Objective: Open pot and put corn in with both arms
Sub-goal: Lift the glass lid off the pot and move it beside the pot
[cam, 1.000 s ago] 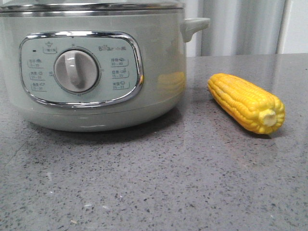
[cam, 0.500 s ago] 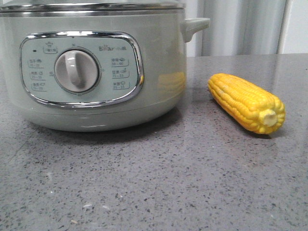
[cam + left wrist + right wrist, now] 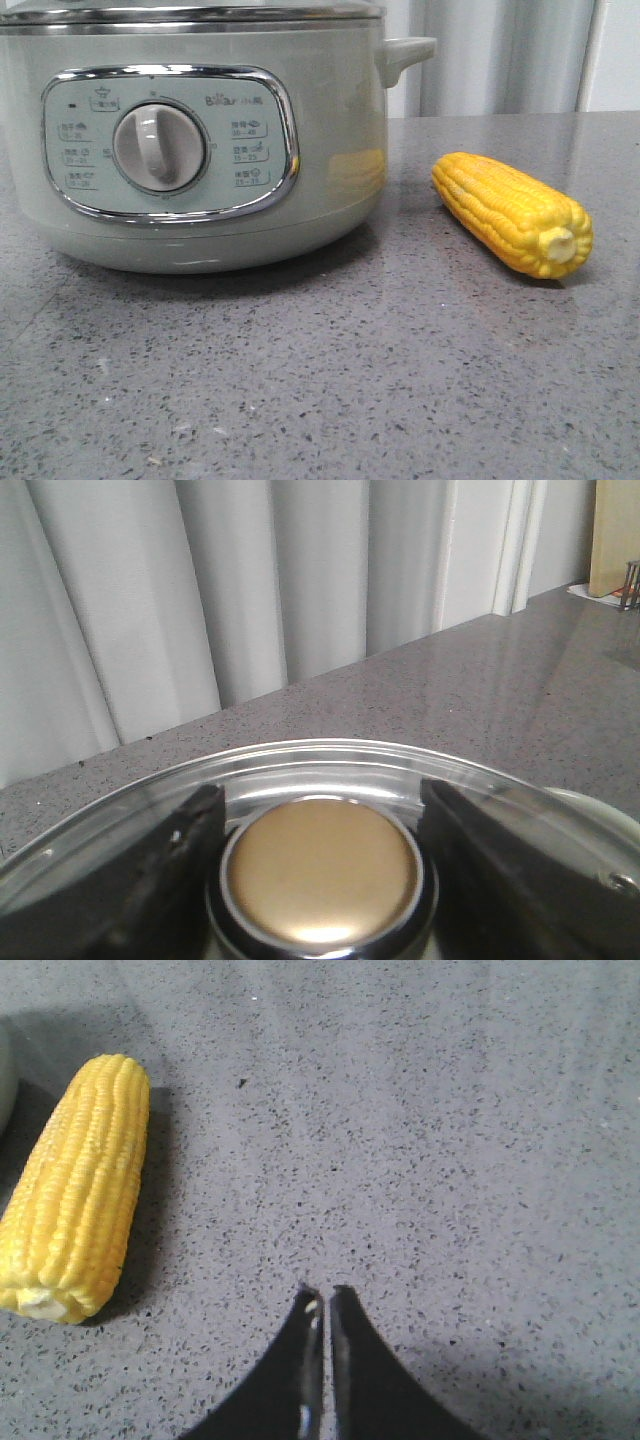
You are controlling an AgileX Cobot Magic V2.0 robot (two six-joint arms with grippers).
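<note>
The pale grey-green pot (image 3: 200, 140) stands on the grey counter at the left of the front view, its glass lid (image 3: 300, 765) on the steel rim. In the left wrist view my left gripper (image 3: 320, 790) sits over the lid, with its black fingers (image 3: 150, 870) against both sides of the round gold lid knob (image 3: 320, 868). The yellow corn (image 3: 510, 212) lies on the counter to the right of the pot, stub end toward the camera. In the right wrist view my right gripper (image 3: 322, 1292) is shut and empty above bare counter, beside the corn (image 3: 75, 1185). Neither gripper shows in the front view.
The pot's small side handle (image 3: 405, 52) sticks out toward the corn. Pale curtains (image 3: 250, 580) hang behind the counter's far edge. A wooden board (image 3: 618, 535) and a small metal rack stand at the far end of the counter.
</note>
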